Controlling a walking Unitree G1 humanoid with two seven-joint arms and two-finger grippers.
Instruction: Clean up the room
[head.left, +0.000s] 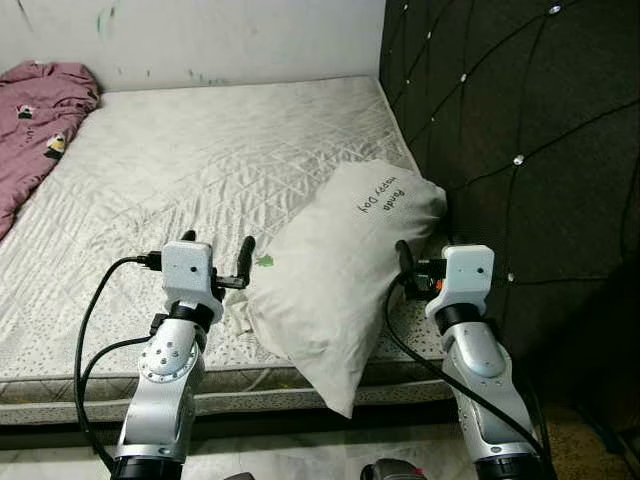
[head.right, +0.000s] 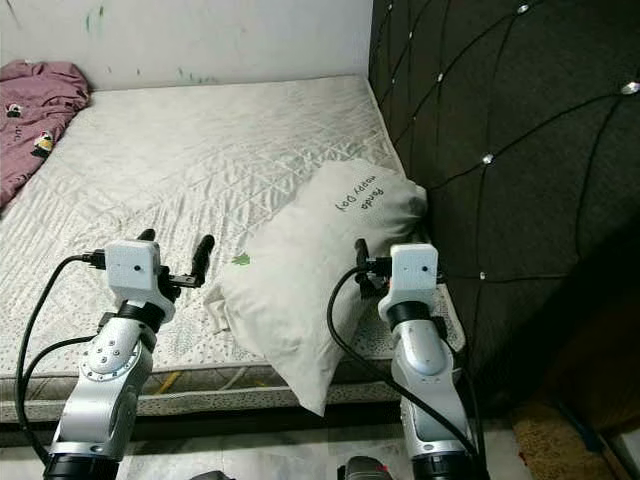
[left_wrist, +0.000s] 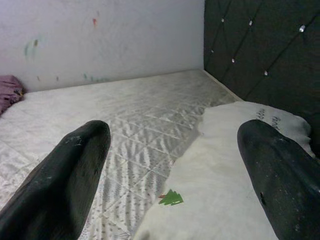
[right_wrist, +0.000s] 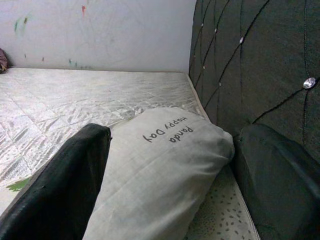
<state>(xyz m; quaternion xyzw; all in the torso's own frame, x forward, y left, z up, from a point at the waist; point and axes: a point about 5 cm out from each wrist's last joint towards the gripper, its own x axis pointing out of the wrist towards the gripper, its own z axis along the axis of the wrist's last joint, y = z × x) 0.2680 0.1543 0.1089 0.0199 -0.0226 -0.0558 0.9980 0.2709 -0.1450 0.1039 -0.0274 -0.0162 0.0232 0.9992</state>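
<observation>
Nearest, the left gripper (head.left: 217, 255) is held over the near edge of the quilted off-white mattress (head.left: 200, 160), its two black fingers spread apart and grasping nothing. The right gripper (right_wrist: 170, 165) is raised at the near right, fingers likewise spread and empty, one either side of the pillow in its wrist view. Between the two grippers a pale grey-white fabric pillow (head.left: 340, 270) with dark lettering and a small green tree print is seen lying diagonally, its near corner overhanging the mattress edge, its far end just beside the dark tufted studded headboard (head.left: 520, 130) at right. At far left, a crumpled maroon blanket (head.left: 35, 115) is seen on the mattress against the white wall (head.left: 200, 35).
</observation>
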